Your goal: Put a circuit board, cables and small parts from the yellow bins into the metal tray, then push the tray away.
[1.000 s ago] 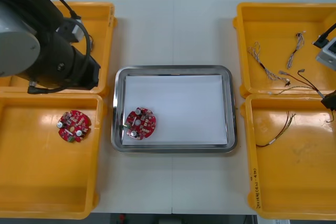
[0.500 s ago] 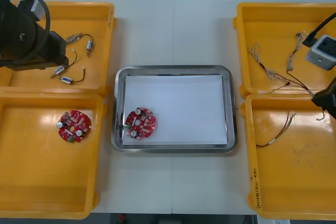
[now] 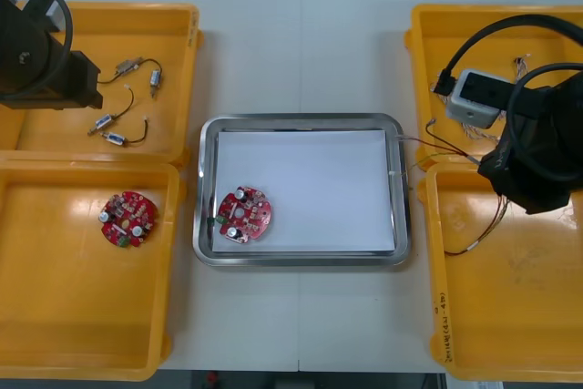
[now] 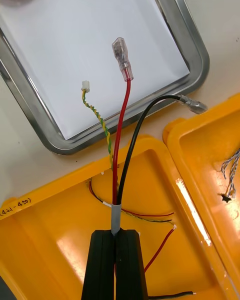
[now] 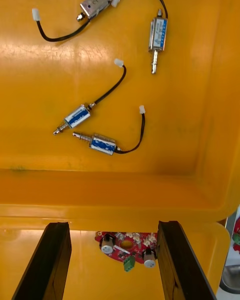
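At the right hand (image 4: 118,236), cables (image 4: 119,145) lengthwise toward the metal tray (image 4: 183,30).

The table (image 3: 264,52) is light (one seam down the middle).

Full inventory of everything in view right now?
yellow bins: 4, yellow, two each side
metal tray: 1, white inside, centre
circuit boards: 2, red, one in tray, other in left near bin
small metal parts: 4, silver-blue, left far bin
held cables: 1 bundle, red, black, yellow-green, ends at tray's corner
loose cables: several, mixed, right bins
left gripper: 1, black, open over left bins
right gripper: 1, black, shut on held cables
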